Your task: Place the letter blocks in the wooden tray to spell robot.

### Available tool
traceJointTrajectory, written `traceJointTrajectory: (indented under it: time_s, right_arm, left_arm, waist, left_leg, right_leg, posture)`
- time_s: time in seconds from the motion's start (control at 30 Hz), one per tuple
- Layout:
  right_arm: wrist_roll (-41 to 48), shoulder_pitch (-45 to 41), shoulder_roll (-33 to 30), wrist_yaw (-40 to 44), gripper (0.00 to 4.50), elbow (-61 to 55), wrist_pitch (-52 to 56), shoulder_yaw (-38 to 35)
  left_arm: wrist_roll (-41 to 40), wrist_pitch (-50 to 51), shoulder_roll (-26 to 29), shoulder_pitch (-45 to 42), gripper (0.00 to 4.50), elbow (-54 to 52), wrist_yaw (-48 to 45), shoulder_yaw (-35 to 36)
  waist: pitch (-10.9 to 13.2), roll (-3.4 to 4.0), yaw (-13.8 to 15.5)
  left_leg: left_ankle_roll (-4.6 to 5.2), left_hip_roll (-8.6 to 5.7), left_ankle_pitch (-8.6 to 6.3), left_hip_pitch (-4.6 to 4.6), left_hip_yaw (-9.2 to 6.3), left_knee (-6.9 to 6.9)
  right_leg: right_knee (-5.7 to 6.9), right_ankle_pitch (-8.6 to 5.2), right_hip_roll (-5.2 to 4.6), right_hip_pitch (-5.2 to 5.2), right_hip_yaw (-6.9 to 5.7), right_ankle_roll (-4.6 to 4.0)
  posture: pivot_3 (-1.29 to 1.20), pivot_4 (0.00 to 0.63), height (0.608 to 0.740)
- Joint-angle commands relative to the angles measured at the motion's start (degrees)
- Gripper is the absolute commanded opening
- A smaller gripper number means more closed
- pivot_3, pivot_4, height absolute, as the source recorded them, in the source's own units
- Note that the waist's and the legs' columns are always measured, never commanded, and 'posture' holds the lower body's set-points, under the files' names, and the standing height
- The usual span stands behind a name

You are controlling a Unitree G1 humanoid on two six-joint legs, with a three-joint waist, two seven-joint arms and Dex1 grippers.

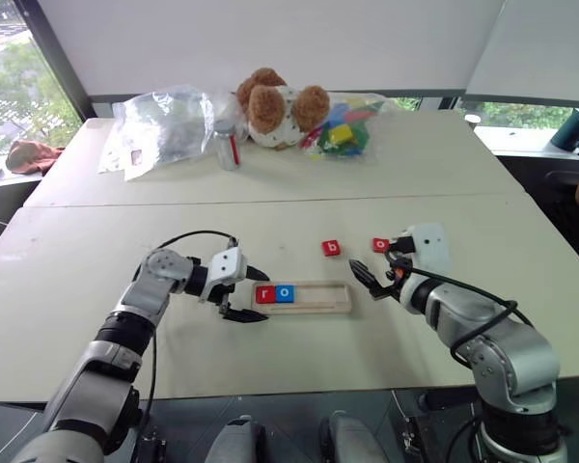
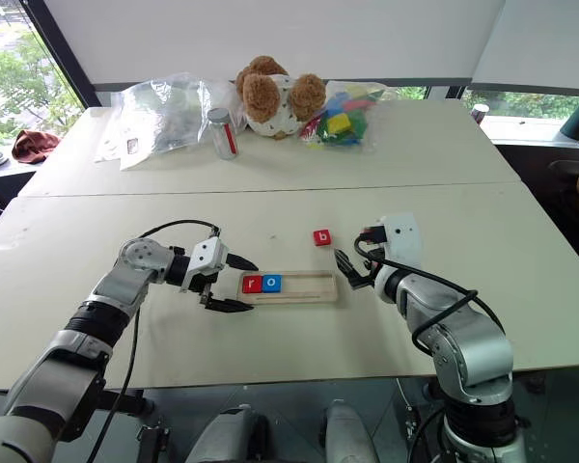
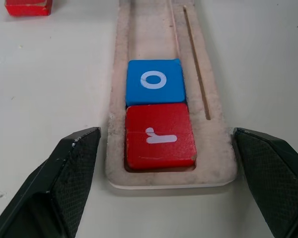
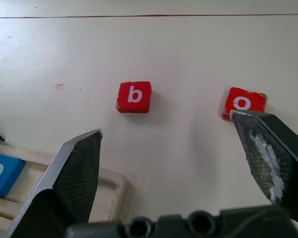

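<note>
Now | both end effectors wide, empty | teddy bear (image 1: 275, 104), bagged blocks (image 1: 340, 130) far behind tray (image 1: 309, 299)

white "r" on red tile (image 3: 159, 136), "o" on blue tile (image 3: 154, 81), "b" on red tile (image 4: 134, 96), "o" on red tile (image 4: 243, 102)

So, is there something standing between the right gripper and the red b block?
No, nothing visible: only bare table lies between the open right gripper and the red b block.
</note>
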Motion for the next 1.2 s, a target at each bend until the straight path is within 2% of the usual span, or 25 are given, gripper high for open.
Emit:
traceJointTrajectory:
  time_s: [0.03, 0.27, 0.3, 0.47, 0.77, 0.87, 1.03, 1.2]
  right_arm:
    - [-1.9, -4.5, 2.3, -0.8, 4.5, 4.4, -2.2, 3.0]
    - [-5.8, -11.5, 7.9, -2.2, 4.5, 18.1, -6.2, 7.0]
    - [-6.1, -12.2, 9.0, -2.8, 4.5, 19.7, -6.0, 6.8]
    - [-7.6, -13.4, 10.6, -3.7, 4.5, 23.1, -5.7, 6.3]
    - [-10.6, -16.6, 13.1, -3.1, 4.5, 32.9, -10.4, 8.0]
    - [-11.9, -16.8, 13.9, -3.5, 3.65, 34.8, -12.1, 8.2]
    - [-13.4, -15.5, 14.5, -2.8, 1.15, 34.4, -13.2, 9.6]
    - [-14.5, -14.0, 12.3, -3.0, 1.16, 28.5, -13.7, 7.9]
  left_arm:
    - [-3.1, 3.8, 3.9, 1.9, 4.47, -6.6, 0.0, 3.9]
    - [-6.3, 12.3, 14.1, 7.5, 4.47, -19.3, 1.3, 9.7]
    - [-8.8, 16.1, 15.1, 8.5, 4.47, -22.7, 2.6, 11.8]
    - [-19.1, 31.2, 17.5, 14.4, 4.47, -37.0, 8.7, 21.0]
    - [-22.3, 36.8, 15.9, 18.0, 4.47, -45.6, 16.3, 21.4]
    - [-22.0, 36.6, 15.8, 18.5, 4.5, -46.5, 17.3, 20.5]
    - [-22.6, 36.8, 15.7, 18.8, 4.5, -47.2, 18.3, 20.3]
    - [-24.0, 37.6, 15.4, 17.7, 4.5, -48.4, 18.2, 19.0]
  waist:
    - [0.0, 0.0, -0.2]
    - [0.0, 0.02, -0.1]
    - [0.0, 0.02, 0.0]
    - [0.0, 0.02, 0.1]
    - [0.0, 0.03, -0.2]
    - [0.0, 0.03, -0.3]
    - [0.0, 0.03, -0.3]
    - [0.0, 0.04, -0.2]
  left_leg:
    - [0.0, 0.01, 0.0, 0.0, 0.0, -0.01]
    - [-0.01, 0.05, 0.0, -0.02, -0.01, -0.06]
    - [-0.01, 0.05, 0.0, -0.03, 0.0, -0.06]
    - [-0.01, -0.03, 0.0, -0.16, -0.04, -0.04]
    - [-0.08, 0.01, 0.04, -0.09, -0.01, -0.07]
    - [-0.08, 0.01, 0.04, -0.04, 0.01, -0.08]
    - [-0.1, 0.03, 0.05, -0.05, 0.01, -0.13]
    - [-0.11, 0.02, 0.05, -0.05, 0.01, -0.14]
  right_leg:
    - [0.0, 0.0, 0.01, -0.01, 0.0, 0.0]
    - [0.1, 0.0, -0.04, -0.15, 0.01, -0.01]
    - [0.09, 0.0, -0.08, -0.15, 0.02, -0.01]
    - [0.02, 0.0, -0.2, -0.17, 0.08, 0.0]
    - [0.03, 0.0, -0.14, -0.17, 0.1, -0.01]
    - [0.07, 0.0, -0.14, -0.17, 0.12, -0.01]
    - [0.06, 0.0, -0.13, -0.21, 0.12, -0.01]
    - [0.06, 0.0, -0.15, -0.21, 0.13, -0.01]
  posture:
    - [0.0, 0.15, 0.74]
    - [0.0, 0.15, 0.74]
    - [0.0, 0.15, 0.74]
    - [0.0, 0.15, 0.74]
    - [0.0, 0.15, 0.74]
    - [0.0, 0.15, 0.74]
    - [0.0, 0.15, 0.74]
    - [0.0, 0.15, 0.74]
